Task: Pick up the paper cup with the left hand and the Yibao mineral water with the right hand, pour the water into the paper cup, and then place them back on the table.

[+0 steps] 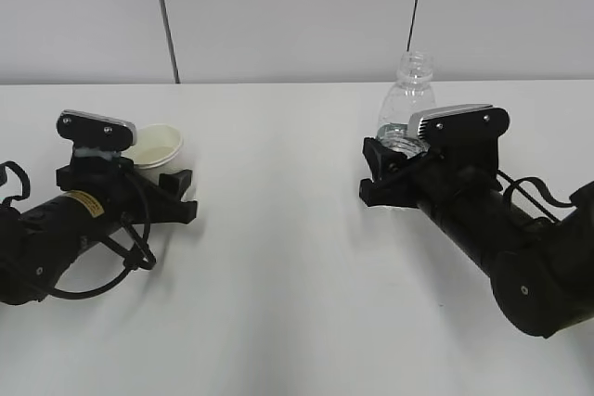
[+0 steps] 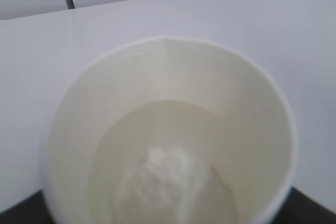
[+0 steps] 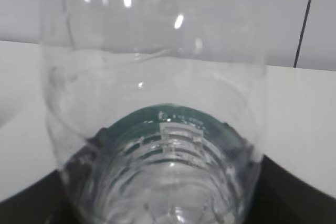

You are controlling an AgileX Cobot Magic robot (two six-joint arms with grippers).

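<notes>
**Two grips on, pour apparently done**

Two arms lie low on the table [image 1: 297, 257]. Seen from outside, my left hand [image 1: 139, 190] sits around the cup [image 1: 156, 146]; my right hand [image 1: 394, 169] clasps the bottle [image 1: 408, 104], upright, part open to its width.

Left wrist: water [image 2: 163, 171] already lies in the cup's bottom (fingers hidden, so contact I cannot confirm).

Right wrist: the bottle looks nearly empty. Letting go is probably all that's left.
</notes>
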